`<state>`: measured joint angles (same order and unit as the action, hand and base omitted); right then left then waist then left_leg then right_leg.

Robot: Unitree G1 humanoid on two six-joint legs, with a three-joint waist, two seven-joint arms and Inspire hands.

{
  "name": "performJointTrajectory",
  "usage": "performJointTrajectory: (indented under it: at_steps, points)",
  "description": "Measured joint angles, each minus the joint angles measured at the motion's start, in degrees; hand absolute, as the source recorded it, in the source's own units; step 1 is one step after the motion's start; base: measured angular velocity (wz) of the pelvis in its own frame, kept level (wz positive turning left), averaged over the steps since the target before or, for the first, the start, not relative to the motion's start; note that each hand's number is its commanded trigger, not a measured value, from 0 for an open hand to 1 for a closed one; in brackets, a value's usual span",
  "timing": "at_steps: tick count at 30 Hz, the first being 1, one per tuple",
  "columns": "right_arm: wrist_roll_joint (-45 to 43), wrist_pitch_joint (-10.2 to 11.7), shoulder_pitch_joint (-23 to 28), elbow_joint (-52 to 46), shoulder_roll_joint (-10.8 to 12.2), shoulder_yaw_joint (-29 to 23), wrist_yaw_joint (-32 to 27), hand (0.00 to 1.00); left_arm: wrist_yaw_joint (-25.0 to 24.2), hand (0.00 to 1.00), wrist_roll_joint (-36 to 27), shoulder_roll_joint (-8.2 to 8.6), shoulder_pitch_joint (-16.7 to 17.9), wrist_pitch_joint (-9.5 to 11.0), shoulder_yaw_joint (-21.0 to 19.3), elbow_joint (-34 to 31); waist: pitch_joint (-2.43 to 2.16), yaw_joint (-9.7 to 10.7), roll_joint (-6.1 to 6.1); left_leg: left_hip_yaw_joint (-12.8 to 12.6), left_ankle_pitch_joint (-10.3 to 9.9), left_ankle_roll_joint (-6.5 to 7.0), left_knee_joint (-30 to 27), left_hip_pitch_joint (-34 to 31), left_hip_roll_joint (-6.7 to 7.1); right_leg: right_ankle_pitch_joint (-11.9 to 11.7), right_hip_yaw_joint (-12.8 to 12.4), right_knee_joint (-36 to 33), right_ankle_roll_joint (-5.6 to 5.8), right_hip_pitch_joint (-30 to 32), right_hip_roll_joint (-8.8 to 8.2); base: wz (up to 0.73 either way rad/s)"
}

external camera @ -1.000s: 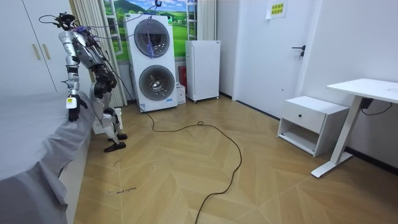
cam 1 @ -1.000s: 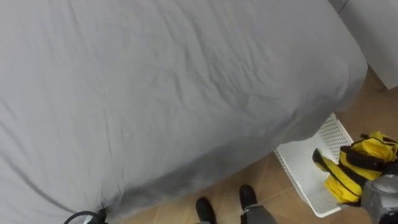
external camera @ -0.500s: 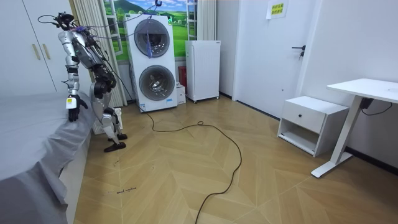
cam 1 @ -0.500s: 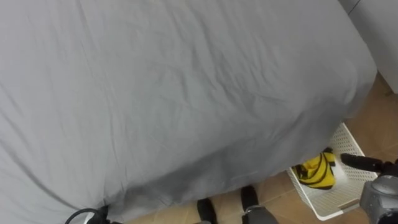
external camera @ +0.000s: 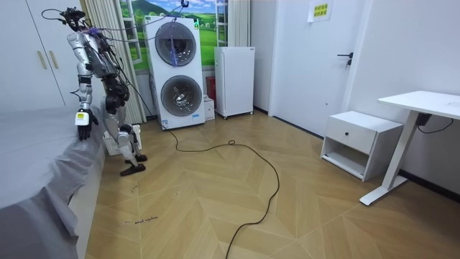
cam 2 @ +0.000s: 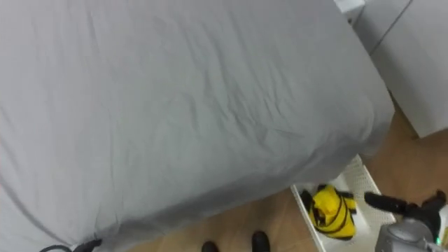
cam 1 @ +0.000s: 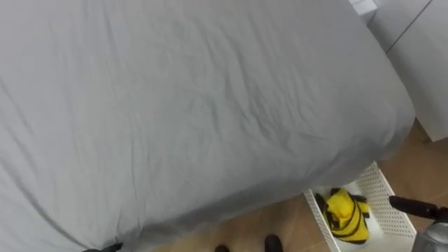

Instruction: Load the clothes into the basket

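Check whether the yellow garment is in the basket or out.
In: the yellow garment lies bunched inside the white basket by the bed, right hand clear of it.

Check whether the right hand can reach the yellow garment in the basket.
Probably yes: the right hand hangs open beside the yellow garment, above the open basket, nothing between them; the bed sheet overhangs just its far edge.

Rm w/ big bed, laundry units & white furniture

Bed (cam 1: 196,105) w/ wrinkled grey sheet hanging over its edge twd wood floor (external camera: 215,216). White wardrobe (external camera: 29,57) just beside bed's far corner, curtain (external camera: 108,29) next to it. Further from bed along same wall: stacked washer + dryer (external camera: 177,72), then white fridge (external camera: 234,80). Well apart from bed, across rm: closed door (external camera: 316,57), low drawer cabinet (external camera: 357,140), white desk (external camera: 424,108).
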<state>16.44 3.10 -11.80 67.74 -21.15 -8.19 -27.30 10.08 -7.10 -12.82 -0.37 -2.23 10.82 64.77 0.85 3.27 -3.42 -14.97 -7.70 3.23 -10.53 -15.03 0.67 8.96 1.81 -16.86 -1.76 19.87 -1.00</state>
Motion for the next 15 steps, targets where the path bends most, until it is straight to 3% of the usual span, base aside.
performJointTrajectory:
  at_steps: [4,9,15]
  points:
    - [0.5,0.2,5.1,-1.3,2.6,1.4,0.2,0.0,0.2,0.0,1.3,0.0,3.0,0.2,-0.9,-0.8,-1.22,-0.2,2.6,1.3,0.0,-0.03,1.1,6.2,-0.02,0.0,1.6,4.6,0.03,-8.7,0.1,0.26]
    - [0.7,0.1,9.0,-3.8,5.8,4.1,2.9,0.0,0.8,0.0,2.9,0.13,4.6,0.3,-2.9,-3.2,-0.73,-0.4,4.4,2.8,-0.6,-0.74,1.8,10.4,-0.09,0.2,4.1,7.4,0.33,-14.5,0.02,0.32]
    - [-3.3,0.1,10.4,-2.5,10.2,9.7,7.6,0.0,1.0,0.0,3.7,1.99,6.1,1.5,-4.1,-4.0,-0.54,-0.8,4.36,4.9,-1.2,-0.41,2.4,13.7,0.17,0.4,6.2,8.2,0.54,-19.2,0.18,0.19]
